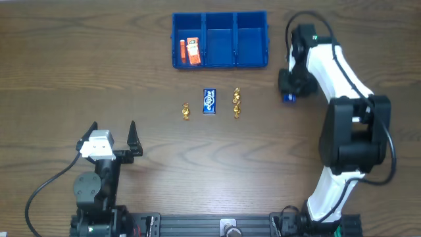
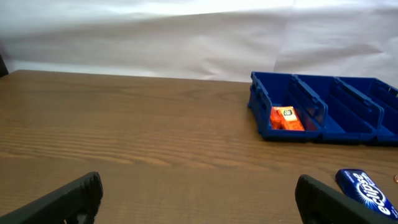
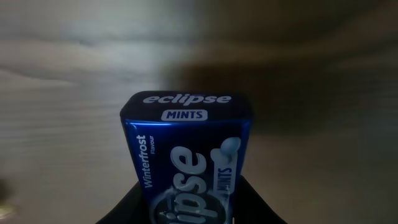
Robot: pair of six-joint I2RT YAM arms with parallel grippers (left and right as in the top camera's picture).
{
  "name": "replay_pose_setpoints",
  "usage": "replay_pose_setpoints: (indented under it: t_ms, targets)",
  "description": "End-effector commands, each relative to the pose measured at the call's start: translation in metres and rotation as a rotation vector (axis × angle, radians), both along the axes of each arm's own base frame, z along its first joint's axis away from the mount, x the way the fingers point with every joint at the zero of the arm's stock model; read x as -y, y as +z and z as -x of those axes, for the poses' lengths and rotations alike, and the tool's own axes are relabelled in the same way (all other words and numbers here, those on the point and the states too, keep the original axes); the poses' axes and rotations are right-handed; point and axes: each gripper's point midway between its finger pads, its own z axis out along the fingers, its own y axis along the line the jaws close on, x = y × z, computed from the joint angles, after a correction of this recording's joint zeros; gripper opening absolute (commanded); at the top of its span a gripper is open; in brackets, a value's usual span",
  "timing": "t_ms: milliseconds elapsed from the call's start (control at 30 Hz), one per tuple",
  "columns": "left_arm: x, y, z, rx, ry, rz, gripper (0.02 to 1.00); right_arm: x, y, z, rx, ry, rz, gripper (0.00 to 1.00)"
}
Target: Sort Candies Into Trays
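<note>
A blue three-compartment tray (image 1: 220,65) stands at the table's far middle, with orange candies (image 1: 191,51) in its left compartment. In front of it lie a blue mint tin (image 1: 209,101) and gold-wrapped candies (image 1: 237,103), one more gold candy (image 1: 185,110) to the left. My right gripper (image 1: 289,87) is right of the tray, low over the wood, shut on a second blue mint tin (image 3: 186,155). My left gripper (image 1: 113,131) stands open and empty near the front left, far from the candies. In the left wrist view the tray (image 2: 258,106) and the loose tin (image 2: 367,190) show ahead.
The right arm's white links (image 1: 342,72) arch over the table's right side. Bare wood stretches left of the tray and between the left gripper and the candies. The tray's middle and right compartments (image 1: 251,39) look empty.
</note>
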Motion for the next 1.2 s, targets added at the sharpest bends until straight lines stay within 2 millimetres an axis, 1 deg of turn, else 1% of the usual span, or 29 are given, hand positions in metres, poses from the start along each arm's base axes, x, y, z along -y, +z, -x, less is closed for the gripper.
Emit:
replay_pose_setpoints:
  t_ms: [33, 133, 200, 267, 367, 467, 500, 600, 667, 767, 867, 900, 933, 967, 1100, 1200]
  targets:
    - [0.001, -0.016, 0.001, -0.050, -0.011, -0.009, 0.998, -0.020, 0.117, -0.041, 0.282, -0.029, 0.043, 0.226]
    - [0.001, -0.016, 0.001, -0.050, -0.011, -0.009, 0.998, -0.043, 0.159, -0.055, 0.386, -0.003, 0.028, 0.224]
    - [0.001, -0.016, 0.001, -0.050, -0.011, -0.009, 0.998, -0.055, 0.180, -0.064, 0.458, -0.007, 0.023, 0.205]
    - [0.002, -0.016, 0.001, -0.050, -0.012, -0.009, 0.998, -0.068, 0.198, -0.072, 0.527, 0.001, 0.007, 0.196]
    - [0.001, -0.016, 0.001, -0.050, -0.011, -0.009, 0.998, -0.092, 0.218, -0.089, 0.637, 0.017, -0.039, 0.196]
    - [0.001, -0.016, 0.001, -0.050, -0.011, -0.009, 0.998, -0.115, 0.226, -0.103, 0.716, 0.037, -0.077, 0.198]
    - [0.001, -0.016, 0.001, -0.050, -0.011, -0.009, 0.998, -0.126, 0.228, -0.111, 0.747, 0.046, -0.094, 0.198]
    - [0.001, -0.016, 0.001, -0.050, -0.011, -0.009, 0.998, -0.146, 0.225, -0.123, 0.786, 0.062, -0.122, 0.200]
    - [0.001, -0.016, 0.001, -0.050, -0.011, -0.009, 0.998, -0.162, 0.217, -0.132, 0.801, 0.067, -0.142, 0.202]
    - [0.001, -0.016, 0.001, -0.050, -0.011, -0.009, 0.996, -0.179, 0.199, -0.140, 0.793, 0.073, -0.156, 0.205]
    - [0.001, -0.016, 0.001, -0.049, -0.011, -0.009, 0.998, -0.190, 0.180, -0.144, 0.766, 0.078, -0.157, 0.205]
    - [0.001, -0.016, 0.001, -0.050, -0.011, -0.009, 0.998, -0.193, 0.172, -0.145, 0.754, 0.080, -0.153, 0.205]
    - [0.001, -0.016, 0.001, -0.050, -0.011, -0.009, 0.998, -0.195, 0.159, -0.146, 0.736, 0.084, -0.138, 0.205]
    - [0.001, -0.016, 0.001, -0.050, -0.011, -0.009, 0.998, -0.195, 0.153, -0.148, 0.728, 0.080, -0.126, 0.202]
    - [0.001, -0.016, 0.001, -0.050, -0.011, -0.009, 0.998, -0.193, 0.135, -0.150, 0.700, 0.075, -0.091, 0.205]
    - [0.001, -0.016, 0.001, -0.050, -0.011, -0.009, 0.998, -0.194, 0.127, -0.151, 0.688, 0.077, -0.085, 0.209]
